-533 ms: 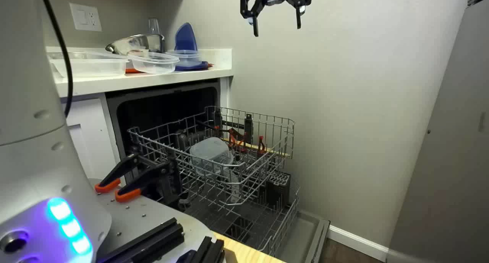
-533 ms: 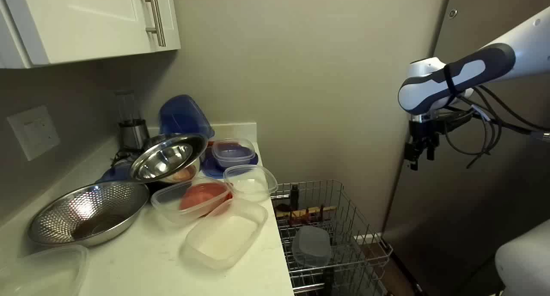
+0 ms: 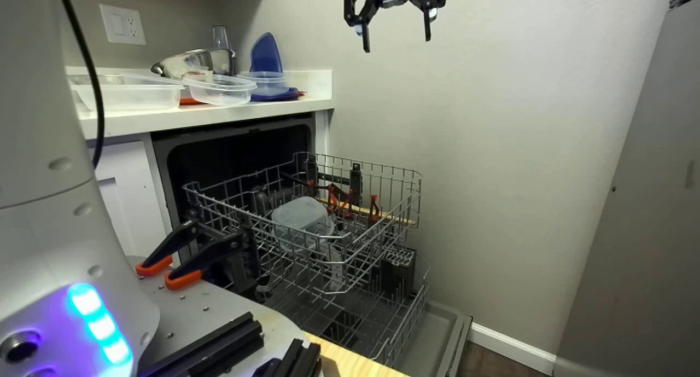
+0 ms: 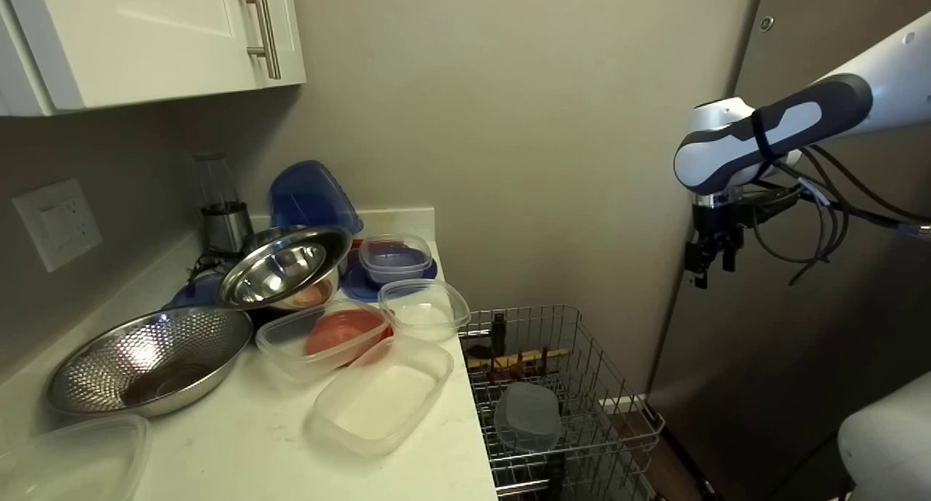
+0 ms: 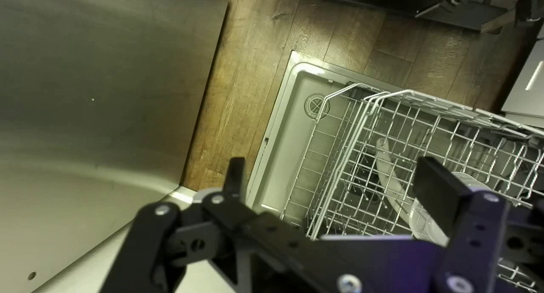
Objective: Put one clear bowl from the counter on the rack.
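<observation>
the clear bowl [image 4: 424, 310] we are likely wanting is sitting mouth up on the table [image 4: 240, 443], at the edge beside the rack [image 4: 593, 414], its rim seeming to reach past that edge in an exterior view. nothing is gripping it there, so we are worrying first about a nudge: a low, sideways approach could be tipping it off towards the rack. a clear tub [image 4: 298, 348] and a rectangular clear container [image 4: 385, 395] are lying so near that we are not making out whether rims are touching; jaws coming down on that side could be dragging one along or pinching the wrong wall, since see-through edges are blending together.

further out, a pale domed dish [image 4: 529, 417] is lying base up in the rack. it is taking up room, so a bowl being lowered without a free spot could be landing on it or perching crooked on the tines.

the jaws are standing wide apart with nothing between them, high up and well apart from the bowl, the rack showing below in the wrist view. the bowl is looking wider than their span, so we are expecting to be gripping one wall; a shallow bite could be letting likely slick plastic swing or slip. loose cables [image 4: 822, 228] are dangling from the arm [image 4: 793, 123], and a low reach could be snagging them on the rack.
</observation>
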